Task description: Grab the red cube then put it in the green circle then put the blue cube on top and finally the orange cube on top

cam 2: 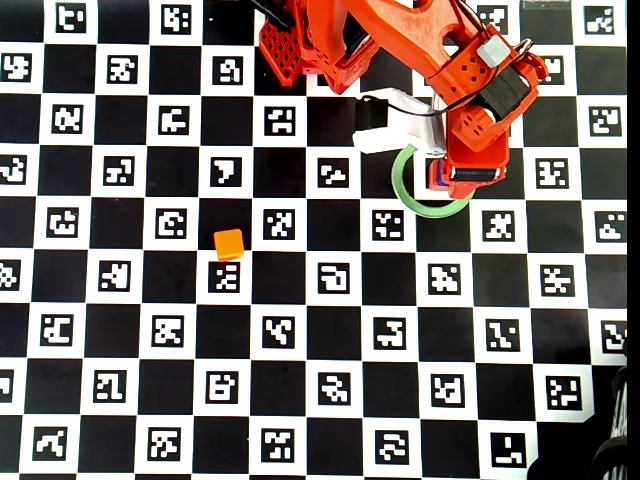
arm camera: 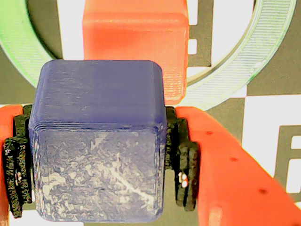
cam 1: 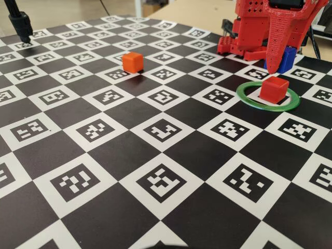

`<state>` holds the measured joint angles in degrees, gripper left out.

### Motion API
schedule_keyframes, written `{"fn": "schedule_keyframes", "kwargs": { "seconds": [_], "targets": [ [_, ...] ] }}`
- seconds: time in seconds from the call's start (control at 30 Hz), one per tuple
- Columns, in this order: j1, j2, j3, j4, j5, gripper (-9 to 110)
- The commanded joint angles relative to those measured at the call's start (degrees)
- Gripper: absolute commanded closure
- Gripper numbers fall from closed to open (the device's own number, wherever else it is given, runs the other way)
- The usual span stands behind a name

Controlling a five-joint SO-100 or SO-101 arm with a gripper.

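Hand (arm camera: 99, 155) clamps blue cube (arm camera: 96, 150) near red cube (cam 1: 273, 88) inside green circle (cam 1: 249, 98); board open leftward.

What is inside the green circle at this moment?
The red cube sits inside the green circle with nothing on top. The gripper holds the blue cube behind it. In the overhead view the arm covers the ring's inside.

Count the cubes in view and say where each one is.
3. The red cube sits inside the green ring. The blue cube is held in the gripper just behind the ring. The orange cube stands alone on the checkered board, far left in the fixed view.
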<state>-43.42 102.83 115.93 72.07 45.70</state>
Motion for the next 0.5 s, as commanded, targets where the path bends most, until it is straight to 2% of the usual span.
{"fn": "schedule_keyframes", "kwargs": {
  "seconds": [0.0,0.47],
  "targets": [
    [0.26,0.44,-0.18,-0.35,0.35,99],
    [-0.97,0.26,1.67,-2.02,0.35,99]
  ]
}}
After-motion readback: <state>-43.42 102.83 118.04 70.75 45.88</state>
